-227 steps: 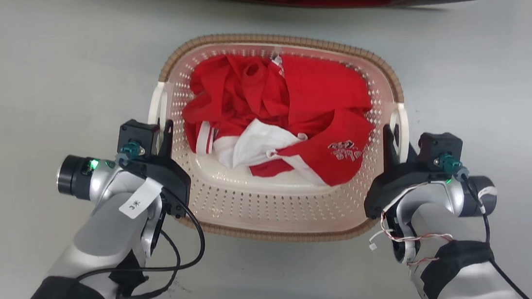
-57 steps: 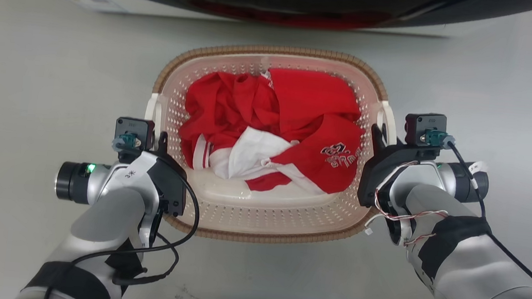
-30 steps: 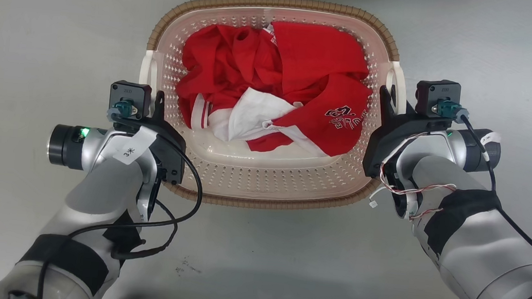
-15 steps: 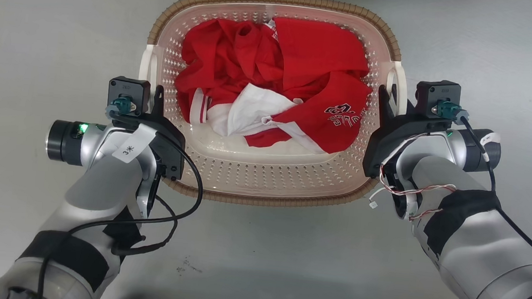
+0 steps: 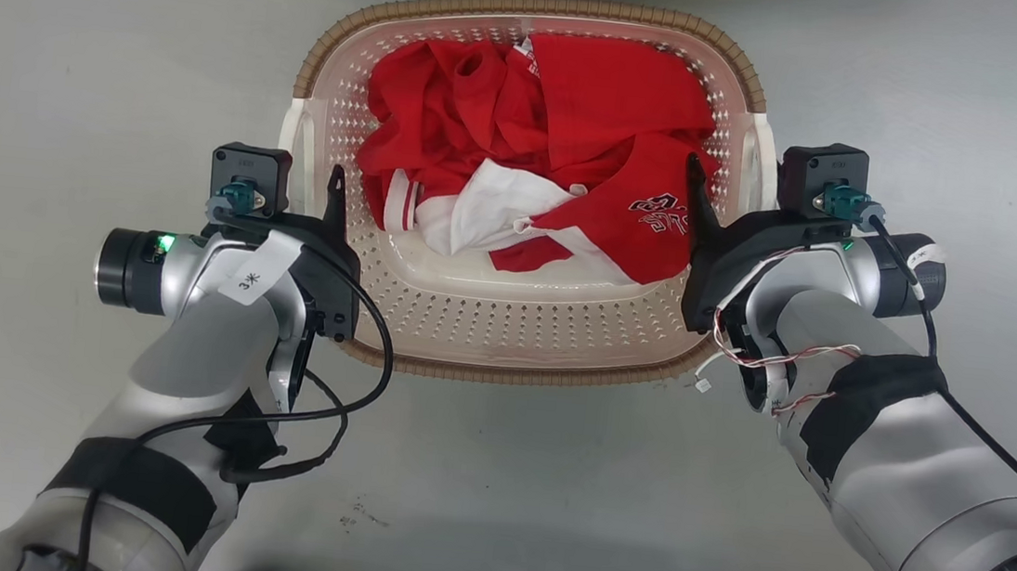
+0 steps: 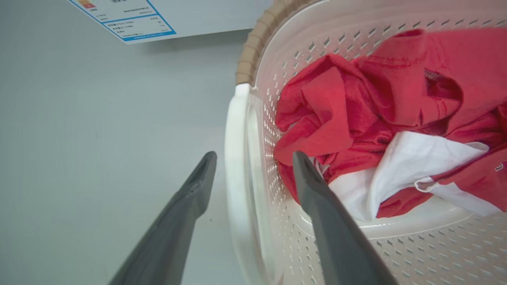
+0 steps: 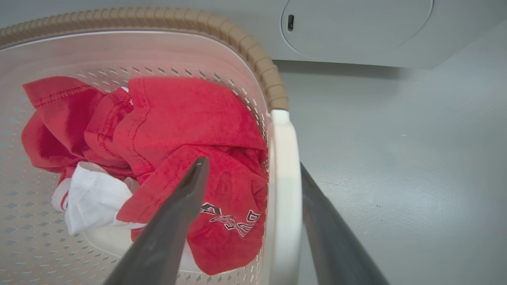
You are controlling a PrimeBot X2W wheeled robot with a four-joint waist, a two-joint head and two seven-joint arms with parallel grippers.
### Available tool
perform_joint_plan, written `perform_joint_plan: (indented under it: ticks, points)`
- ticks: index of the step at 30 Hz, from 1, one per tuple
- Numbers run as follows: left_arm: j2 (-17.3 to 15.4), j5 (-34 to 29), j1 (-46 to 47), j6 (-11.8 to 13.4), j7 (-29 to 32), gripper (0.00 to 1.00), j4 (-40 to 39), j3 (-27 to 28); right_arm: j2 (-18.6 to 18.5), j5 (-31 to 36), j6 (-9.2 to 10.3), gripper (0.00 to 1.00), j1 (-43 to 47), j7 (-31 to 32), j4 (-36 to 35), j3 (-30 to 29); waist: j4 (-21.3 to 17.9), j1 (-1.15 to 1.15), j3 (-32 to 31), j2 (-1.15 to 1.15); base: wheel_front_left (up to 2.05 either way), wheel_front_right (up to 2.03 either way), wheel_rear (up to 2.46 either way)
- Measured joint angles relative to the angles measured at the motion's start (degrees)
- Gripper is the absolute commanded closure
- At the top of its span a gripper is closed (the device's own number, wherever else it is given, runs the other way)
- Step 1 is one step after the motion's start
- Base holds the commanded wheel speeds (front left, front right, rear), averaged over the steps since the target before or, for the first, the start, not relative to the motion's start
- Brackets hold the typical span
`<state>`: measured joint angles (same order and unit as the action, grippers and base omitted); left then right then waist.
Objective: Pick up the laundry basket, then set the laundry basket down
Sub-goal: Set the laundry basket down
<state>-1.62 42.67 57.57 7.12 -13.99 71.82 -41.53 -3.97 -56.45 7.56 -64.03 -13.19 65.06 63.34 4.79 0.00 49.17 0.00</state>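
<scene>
Laundry basket (image 5: 509,375) is seen on the grey floor (image 5: 74,48), between the two arms and just before the washer (image 7: 356,35). Red clothing (image 5: 601,99) and a white piece (image 5: 492,219) are piled inside. Left hand (image 6: 254,158) is spread wide astride the left white handle (image 6: 237,150): one finger outside, one inside the perforated wall, gaps either side. Right hand (image 7: 251,164) is likewise spread astride the right handle (image 7: 283,166); the outer finger is close against it, contact not certain.
</scene>
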Motion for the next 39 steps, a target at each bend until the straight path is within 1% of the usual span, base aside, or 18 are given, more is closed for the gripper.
perform_joint_plan:
  ticks: [18, 30, 36, 39]
  points:
    - [0.0, 0.01, 0.51, 0.0, -0.32, 0.0, 0.32, 1.92, 0.16, -0.53, 0.0, 0.0, 2.54, -0.58, 2.29, -0.7, -0.5, 0.0, -4.58, 0.0, 0.0, 0.0, 0.0]
    - [0.01, 0.82, -3.24, 0.0, -0.32, 0.0, -2.44, 6.95, 0.22, -0.58, -0.01, 0.0, 2.66, -1.1, 2.58, -2.87, -1.0, 0.0, -10.58, 0.0, 0.0, 0.0, 0.0]
    - [-1.2, 0.47, -6.8, 0.0, -0.32, 0.0, -4.92, 9.09, 0.25, -0.37, -0.01, 0.0, 4.74, -1.1, 1.49, -4.88, -1.29, 0.0, -14.86, 0.0, 0.0, 0.0, 0.0]
    - [-2.78, -0.97, -9.67, 0.01, -0.32, 0.0, -7.2, 9.72, 0.11, 0.77, -0.01, 0.0, 6.04, -1.1, -0.14, -5.92, -1.5, -0.01, -18.01, 0.0, 0.0, 0.0, 0.0]
